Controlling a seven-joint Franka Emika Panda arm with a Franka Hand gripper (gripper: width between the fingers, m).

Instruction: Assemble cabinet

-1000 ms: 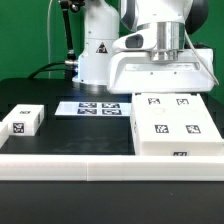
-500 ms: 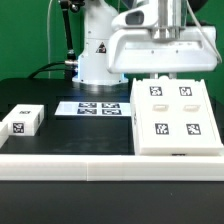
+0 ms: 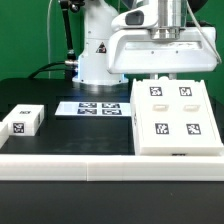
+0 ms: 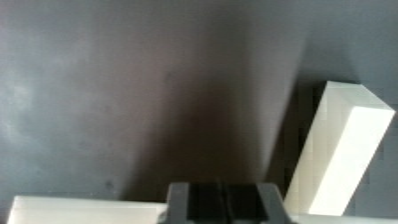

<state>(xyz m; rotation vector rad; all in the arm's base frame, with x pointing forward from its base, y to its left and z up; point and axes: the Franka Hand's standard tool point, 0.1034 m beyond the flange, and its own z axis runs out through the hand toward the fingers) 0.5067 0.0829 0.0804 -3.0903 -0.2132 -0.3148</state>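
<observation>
The cabinet [image 3: 170, 115], a large white box with four small tagged panels on its upper face, stands on the dark table at the exterior view's right. The arm's white hand [image 3: 165, 50] hangs just above the cabinet's far edge, which hides the fingertips there. In the wrist view my gripper [image 4: 226, 205] shows two dark fingers close together with nothing between them, over bare dark table. A white edge [image 4: 338, 150] stands beside it and another white edge [image 4: 80, 210] lies at the frame's corner. I cannot tell which parts these are.
A small white tagged block [image 3: 22, 120] lies at the exterior view's left. The marker board [image 3: 95, 107] lies flat between it and the cabinet, in front of the arm's base [image 3: 95, 55]. A white ledge [image 3: 70, 165] runs along the table's near edge.
The hand has risen off the cabinet since a second ago. Nothing has visibly changed in the last half second.
</observation>
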